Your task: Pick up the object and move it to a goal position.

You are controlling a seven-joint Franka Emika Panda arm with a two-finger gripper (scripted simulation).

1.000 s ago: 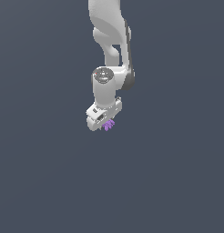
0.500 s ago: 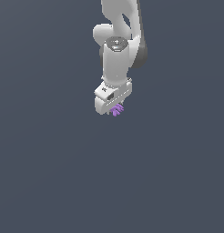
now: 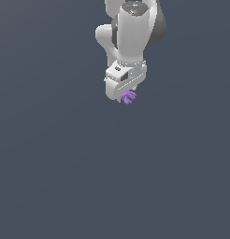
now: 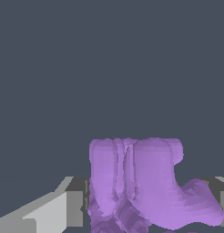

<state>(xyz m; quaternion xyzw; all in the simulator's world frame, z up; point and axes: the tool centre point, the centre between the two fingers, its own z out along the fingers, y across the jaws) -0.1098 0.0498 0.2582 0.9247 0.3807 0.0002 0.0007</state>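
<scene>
The object (image 3: 129, 97) is a tiny purple, lumpy, leafy-looking piece, held at the tip of my white gripper (image 3: 125, 97) high in the exterior view, right of centre. The gripper points down and is shut on the object. In the wrist view the purple object (image 4: 141, 182) fills the space between the grey fingers (image 4: 54, 211), its lobes sticking out past them. The fingertips themselves are mostly hidden by the hand in the exterior view.
A plain dark grey-blue surface (image 3: 89, 177) fills both views. The white arm (image 3: 131, 32) rises from the gripper out of the top of the exterior view. No other object or goal mark shows.
The arm has carried the purple object up and toward the exterior view's right over the last second. The gripper stays shut on it.
</scene>
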